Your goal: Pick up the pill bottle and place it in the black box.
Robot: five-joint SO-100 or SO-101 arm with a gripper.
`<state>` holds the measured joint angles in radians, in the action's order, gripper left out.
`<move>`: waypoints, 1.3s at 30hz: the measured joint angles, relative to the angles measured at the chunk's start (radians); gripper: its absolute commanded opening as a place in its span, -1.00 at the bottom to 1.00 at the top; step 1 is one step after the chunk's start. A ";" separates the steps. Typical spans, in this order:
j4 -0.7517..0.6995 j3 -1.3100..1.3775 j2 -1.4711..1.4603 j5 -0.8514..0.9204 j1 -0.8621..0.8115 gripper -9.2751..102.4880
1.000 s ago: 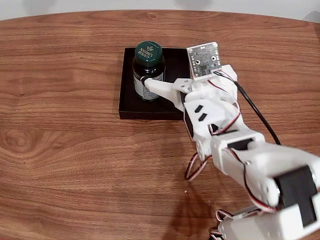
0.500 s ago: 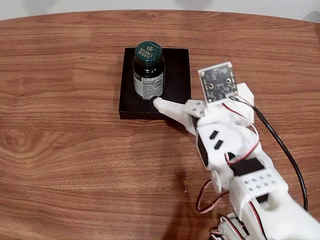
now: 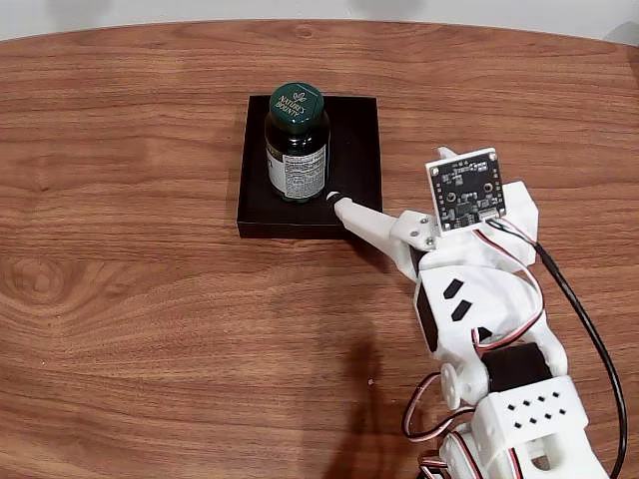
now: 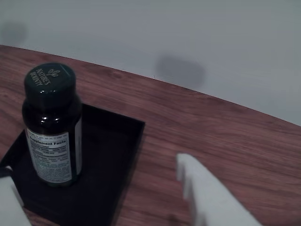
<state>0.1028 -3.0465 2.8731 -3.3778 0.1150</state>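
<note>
One pill bottle (image 3: 297, 145), cap lettered "Nature's Bounty", stands in the black box (image 3: 354, 150).

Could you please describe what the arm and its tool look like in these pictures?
The arm is white plastic with black motor blocks showing. Red, white and black wires loop near its base, and a black cable runs along its right side in the fixed view. A bare circuit board sits on the wrist. The tool has white, tapered fingers.

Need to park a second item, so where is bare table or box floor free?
Inside the black box, the floor right of the pill bottle is bare. Table left of the box is open. Crowded: the box's near-right corner, where the claw sits close to the bottle.
</note>
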 measured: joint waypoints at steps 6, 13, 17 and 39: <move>-0.052 0.000 0.052 -0.002 -0.041 -0.13; -0.181 0.000 0.138 -0.017 -0.117 -0.15; -0.253 0.000 0.192 -0.017 -0.146 -0.18; -0.532 0.000 0.379 0.000 -0.233 -0.78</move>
<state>-0.4295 -3.0465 3.2520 -3.3778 -0.1181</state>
